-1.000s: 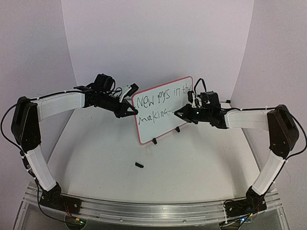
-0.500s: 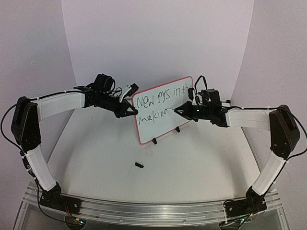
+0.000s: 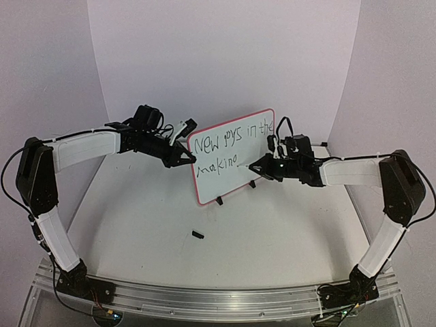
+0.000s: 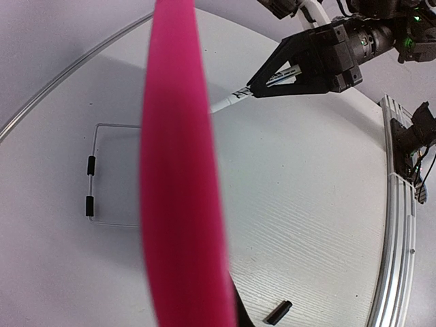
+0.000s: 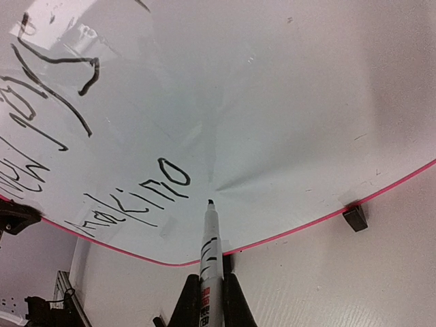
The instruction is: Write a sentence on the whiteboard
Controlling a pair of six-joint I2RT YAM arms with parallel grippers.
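The whiteboard (image 3: 228, 182), white with a red-pink frame, stands tilted at mid-table. The sentence (image 3: 230, 143) runs in two black handwritten rows; its lower row shows in the right wrist view (image 5: 136, 197). My left gripper (image 3: 189, 159) is shut on the board's left edge; the pink frame (image 4: 177, 170) fills the left wrist view and hides the jaws. My right gripper (image 3: 253, 163) is shut on the black-and-white marker pen (image 5: 210, 259). The pen's tip (image 5: 210, 202) is at the board just right of the lower row's last letter.
A small black pen cap (image 3: 198, 235) lies on the table in front of the board, and also shows in the left wrist view (image 4: 278, 313). Black feet (image 5: 354, 218) carry the board. A wire stand (image 4: 95, 170) is behind it. An aluminium rail (image 3: 204, 296) runs along the near edge.
My right gripper rose a little with the pen, then came back down, so the tip now sits just right of the lower row. The left arm and the board have not moved.
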